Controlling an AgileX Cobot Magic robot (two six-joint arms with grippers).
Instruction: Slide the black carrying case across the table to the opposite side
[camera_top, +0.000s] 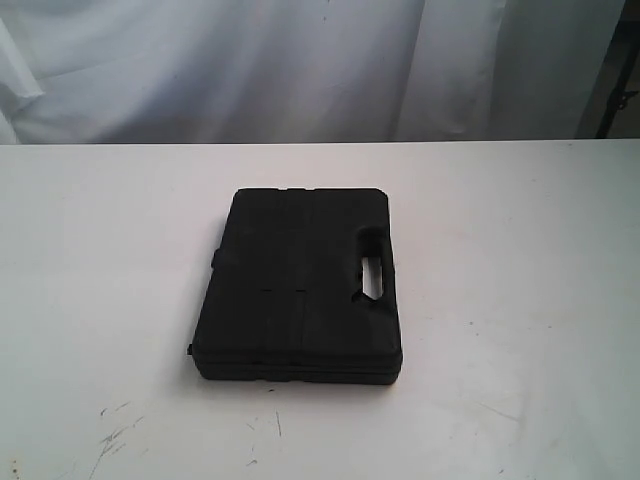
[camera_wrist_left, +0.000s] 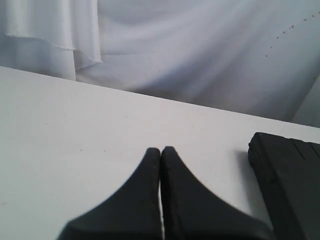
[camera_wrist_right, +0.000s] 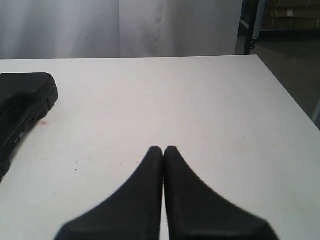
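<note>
Left end effector (camera_wrist_left: 160, 150) and right end effector (camera_wrist_right: 163, 149): matte black, curved, blunt tapered tips.

Bright, even light nearly bleaches the white table (camera_top: 520, 300), and the exterior view is soft and grainy. The black carrying case (camera_top: 300, 290) shows little surface detail, with a thin shadow under its lower edge. The left gripper (camera_wrist_left: 160, 150) and right gripper (camera_wrist_right: 163, 149) blur toward the frame bottom.

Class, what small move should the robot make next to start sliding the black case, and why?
Probably ease the left claw toward the black case until it meets its side. Both it and the right claw are shut, apart from the case, over the table.
</note>
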